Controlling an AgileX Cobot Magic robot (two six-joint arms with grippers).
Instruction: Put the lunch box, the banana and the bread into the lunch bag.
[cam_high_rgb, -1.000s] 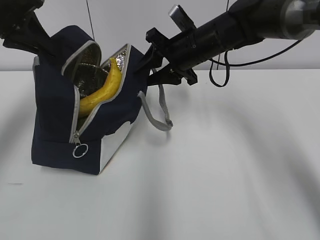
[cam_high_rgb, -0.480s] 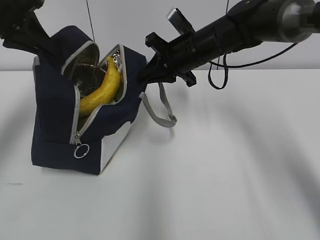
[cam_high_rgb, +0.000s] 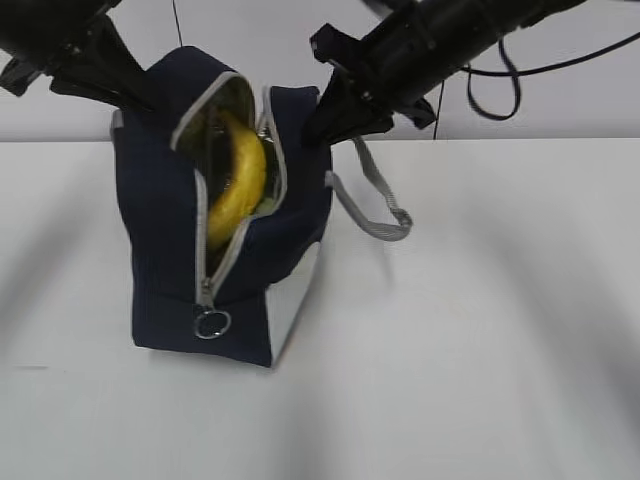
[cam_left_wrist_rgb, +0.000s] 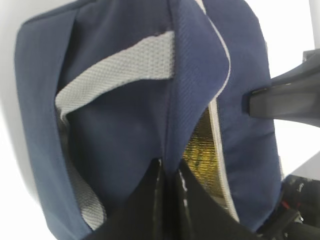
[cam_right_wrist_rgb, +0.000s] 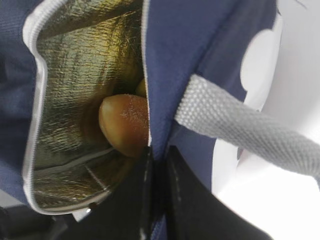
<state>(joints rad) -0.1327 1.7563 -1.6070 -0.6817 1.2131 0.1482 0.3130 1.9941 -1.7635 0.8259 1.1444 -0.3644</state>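
The lunch bag (cam_high_rgb: 225, 250) stands upright on the white table (cam_high_rgb: 480, 350), at about 9 o'clock from the middle of the exterior view. It is navy-blue with a white panel at the lower corner, and its zipper is open from the top down to the ring pull (cam_high_rgb: 211, 324) near the bottom. The banana (cam_high_rgb: 240, 185) stands inside the opening, its yellow curve is visible between the two grey zipper edges. In the right wrist view the bread (cam_right_wrist_rgb: 125, 125) lies deep inside against the foil lining (cam_right_wrist_rgb: 80, 75), just beside the edge of the opening. I cannot see the lunch box in any view.

The left hand (cam_left_wrist_rgb: 167, 172) is at 11 o'clock of the bag. Its two dark fingers are pressed together on a fold of the navy fabric at the top edge, as the left wrist view shows. The right hand (cam_right_wrist_rgb: 157, 155) is at 1 o'clock of the bag and its fingers pinch the other top edge of the fabric, next to the opening. One grey handle (cam_high_rgb: 375, 200) hangs in a loop at 3 o'clock of the bag, under the right arm. The second handle (cam_left_wrist_rgb: 117, 70) lies flat on the fabric in the left wrist view.
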